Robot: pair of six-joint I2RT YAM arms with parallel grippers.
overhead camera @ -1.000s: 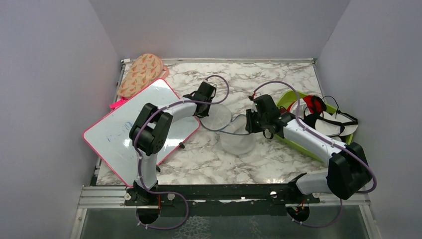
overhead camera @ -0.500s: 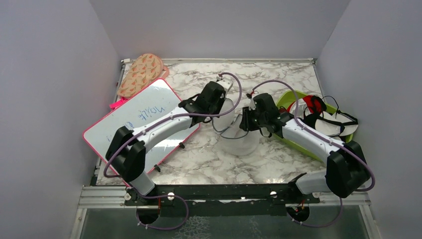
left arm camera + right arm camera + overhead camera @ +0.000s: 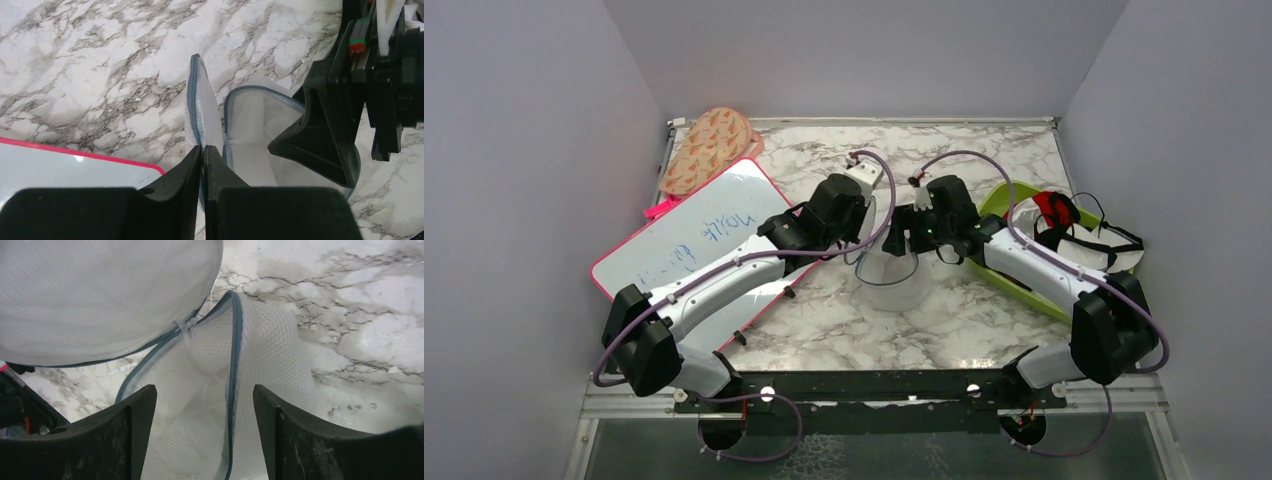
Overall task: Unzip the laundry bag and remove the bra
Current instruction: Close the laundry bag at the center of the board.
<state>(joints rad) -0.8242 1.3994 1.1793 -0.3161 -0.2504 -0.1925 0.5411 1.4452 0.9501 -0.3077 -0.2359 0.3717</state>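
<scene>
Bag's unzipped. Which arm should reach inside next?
Right. The right gripper hangs open above the mouth of the laundry bag; the left gripper is shut on its lid, holding it up.

Bag (image 3: 894,285) mouth faces up, unzipped. Lid flap (image 3: 202,110) stands upright on its left rim, pinched in the left gripper (image 3: 204,150), and bars entry from that side. Right gripper (image 3: 205,395), jaws apart, hangs over the mouth and leaves most of it clear. Whiteboard (image 3: 684,240) crowds the left, tray (image 3: 996,197) the right. Open marble on the table (image 3: 984,150) behind the bag gives passing room.
</scene>
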